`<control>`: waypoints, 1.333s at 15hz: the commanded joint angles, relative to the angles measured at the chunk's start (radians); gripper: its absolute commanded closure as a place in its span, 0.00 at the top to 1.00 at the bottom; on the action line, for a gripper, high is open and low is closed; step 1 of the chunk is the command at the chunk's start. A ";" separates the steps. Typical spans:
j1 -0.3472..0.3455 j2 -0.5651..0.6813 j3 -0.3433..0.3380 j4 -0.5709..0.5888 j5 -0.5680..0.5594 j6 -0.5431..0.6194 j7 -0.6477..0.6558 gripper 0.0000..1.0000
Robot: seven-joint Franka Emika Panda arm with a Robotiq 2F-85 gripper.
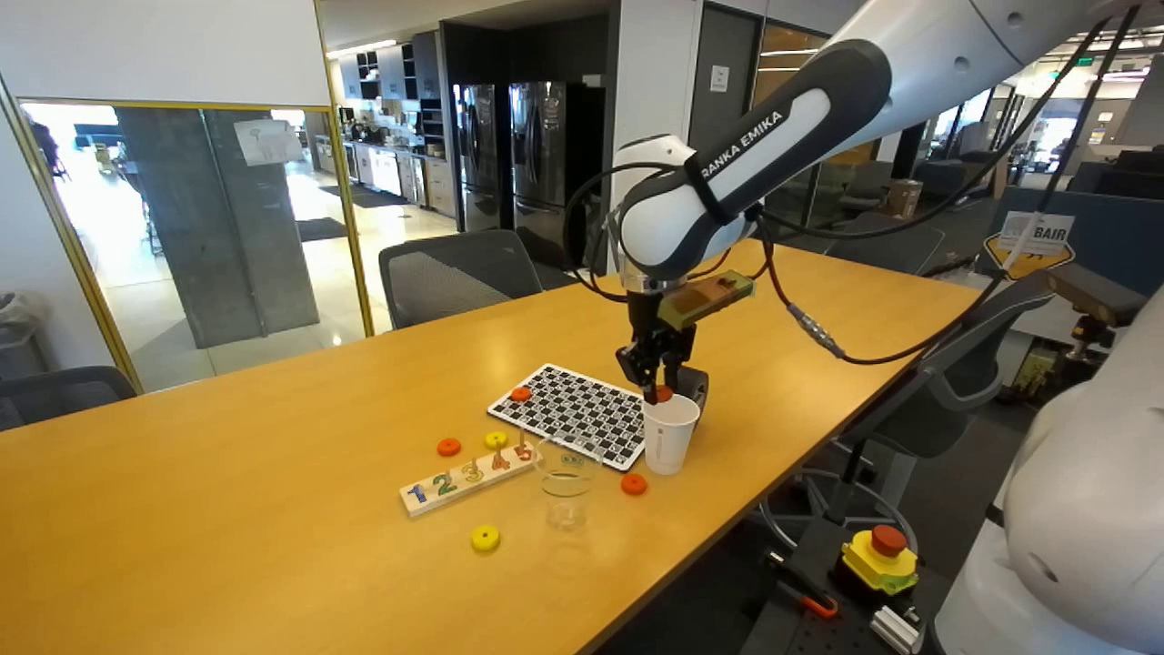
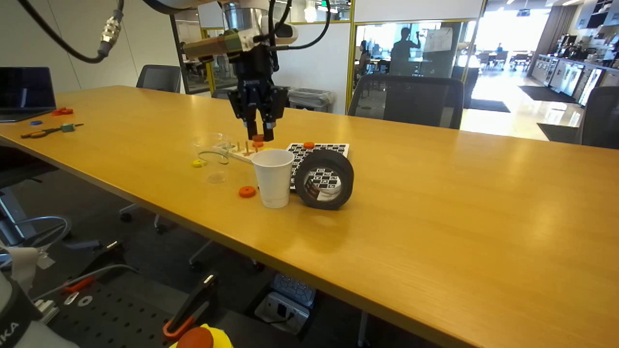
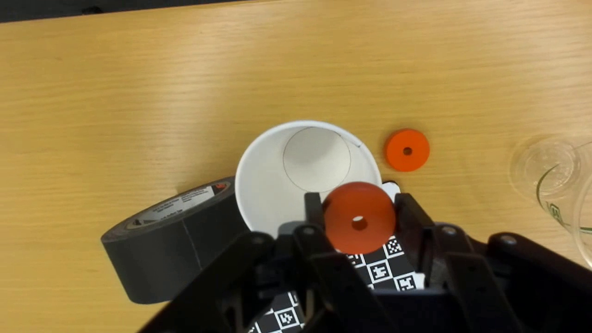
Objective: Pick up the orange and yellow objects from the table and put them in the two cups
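My gripper is shut on an orange disc with a centre hole. It holds the disc above the far rim side of the white cup; in the wrist view the disc overlaps the cup's rim. The cup's visible inside is bare. The clear cup stands upright nearby. Another orange disc lies beside the white cup. More orange discs lie on the table and on the checkered board. Two yellow discs lie on the table, one near, one farther.
A black tape roll stands on edge touching or close beside the white cup. The checkered board lies behind the cups. A numbered peg strip lies near the clear cup. A laptop and pliers lie farther along the table.
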 commanded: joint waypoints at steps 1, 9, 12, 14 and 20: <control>-0.009 0.020 0.003 0.003 -0.017 0.017 0.067 0.25; -0.021 0.061 -0.014 0.004 -0.020 0.038 0.134 0.25; -0.028 0.066 -0.021 0.005 -0.021 0.049 0.144 0.25; -0.033 0.069 -0.024 0.008 -0.014 0.051 0.152 0.48; -0.032 0.012 -0.015 -0.007 -0.152 0.122 0.107 0.99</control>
